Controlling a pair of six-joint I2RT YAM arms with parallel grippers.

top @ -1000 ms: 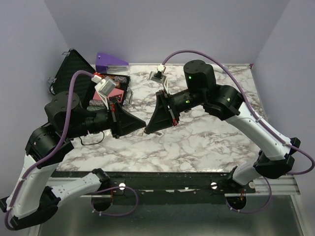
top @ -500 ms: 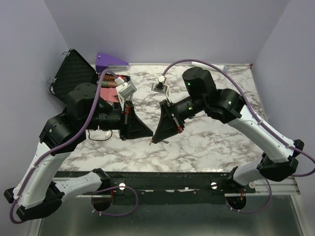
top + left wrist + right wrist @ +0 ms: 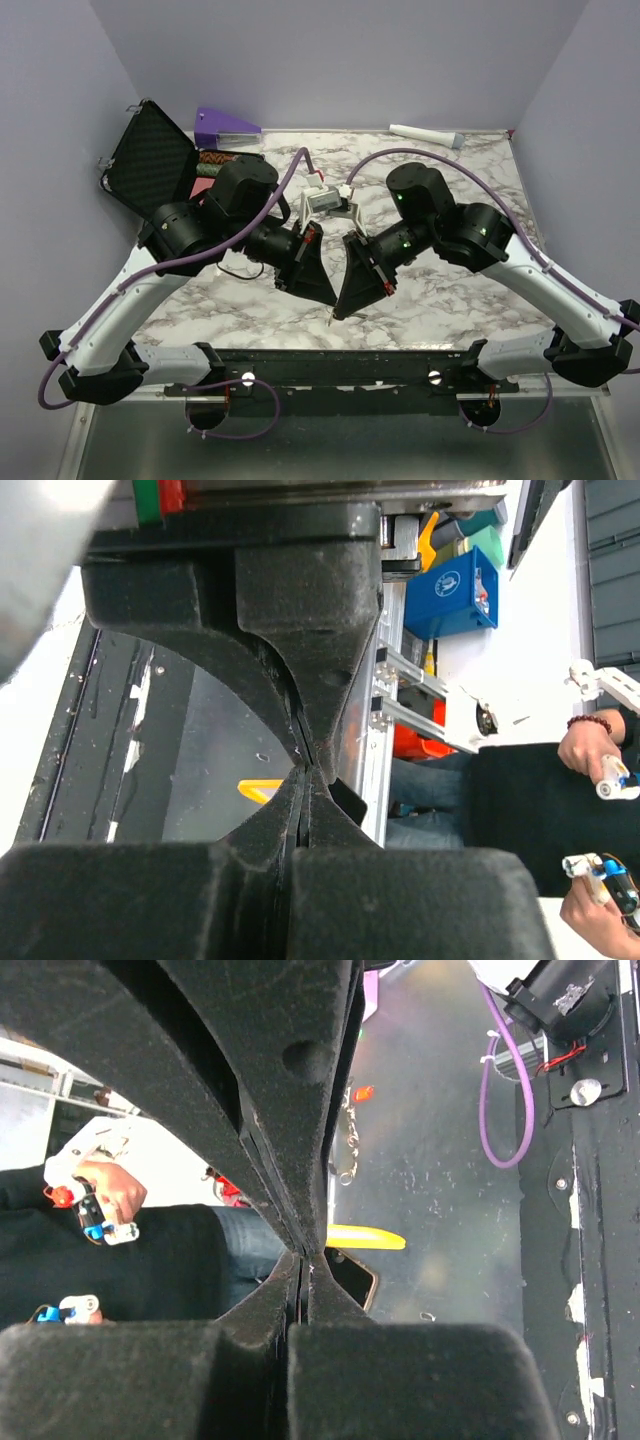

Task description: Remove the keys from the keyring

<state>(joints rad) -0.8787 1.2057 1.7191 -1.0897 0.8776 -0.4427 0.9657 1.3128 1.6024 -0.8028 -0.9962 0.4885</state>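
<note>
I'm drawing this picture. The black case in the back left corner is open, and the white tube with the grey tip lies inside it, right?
Not quite. The black case is open there, but the white tube with the grey tip lies on the marble table at the back right, as the top external view shows.

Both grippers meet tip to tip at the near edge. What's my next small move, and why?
Probably draw the right gripper slightly away from the left gripper, both shut: their tips meet, and a keyring chain dangles beside the right fingers. What each pinches is hidden.
</note>
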